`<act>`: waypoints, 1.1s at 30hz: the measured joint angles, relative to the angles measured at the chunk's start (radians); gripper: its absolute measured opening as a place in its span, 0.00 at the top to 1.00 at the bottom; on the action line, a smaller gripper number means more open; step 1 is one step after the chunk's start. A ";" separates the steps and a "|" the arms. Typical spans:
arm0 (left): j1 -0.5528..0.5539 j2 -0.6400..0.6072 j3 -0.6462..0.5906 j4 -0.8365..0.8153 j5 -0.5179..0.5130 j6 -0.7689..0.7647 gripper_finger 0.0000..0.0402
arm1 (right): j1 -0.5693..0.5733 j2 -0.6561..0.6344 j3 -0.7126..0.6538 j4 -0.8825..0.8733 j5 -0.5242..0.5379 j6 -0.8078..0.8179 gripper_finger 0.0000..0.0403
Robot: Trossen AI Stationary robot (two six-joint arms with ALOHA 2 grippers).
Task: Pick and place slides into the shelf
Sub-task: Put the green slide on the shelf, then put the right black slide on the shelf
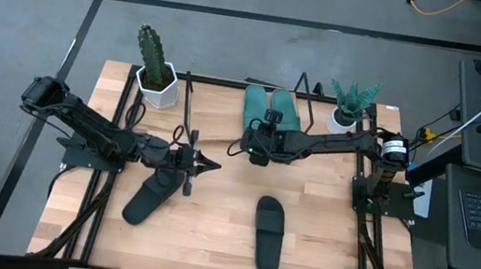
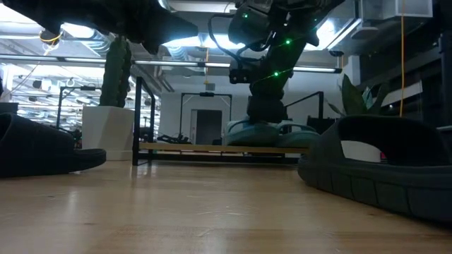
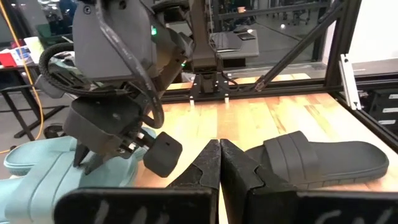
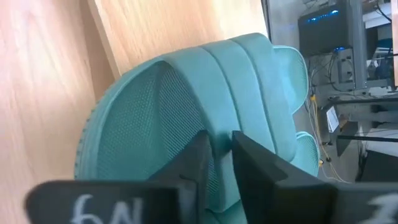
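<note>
High view: we see two teal slides (image 1: 270, 109) side by side on the shelf (image 1: 215, 112) at the table's (image 1: 208, 234) far edge, between two potted plants.
Black slides: one (image 1: 268, 234) lies near the table's middle toward the near edge; the other (image 1: 148, 198) lies toward the left edge, just beside the left gripper.
Right gripper (image 4: 216, 146): over the teal slides, fingers nearly together with a narrow gap (we see a teal strap between them).
Left gripper (image 3: 219, 152): well above the table, fingertips pressed together, clenched on nothing.
Right wrist view: we see a teal strap between the fingertips.
</note>
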 joint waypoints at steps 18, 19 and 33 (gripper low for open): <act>-0.005 0.000 0.000 0.004 0.000 0.003 1.00 | 0.062 -0.003 0.088 -0.138 -0.009 0.050 0.53; -0.005 0.000 0.000 0.006 0.000 0.003 1.00 | 0.073 -0.003 0.107 -0.156 -0.010 0.050 0.53; -0.008 0.000 0.000 0.004 -0.001 0.000 1.00 | 0.245 -0.011 0.473 -0.719 0.065 0.308 0.67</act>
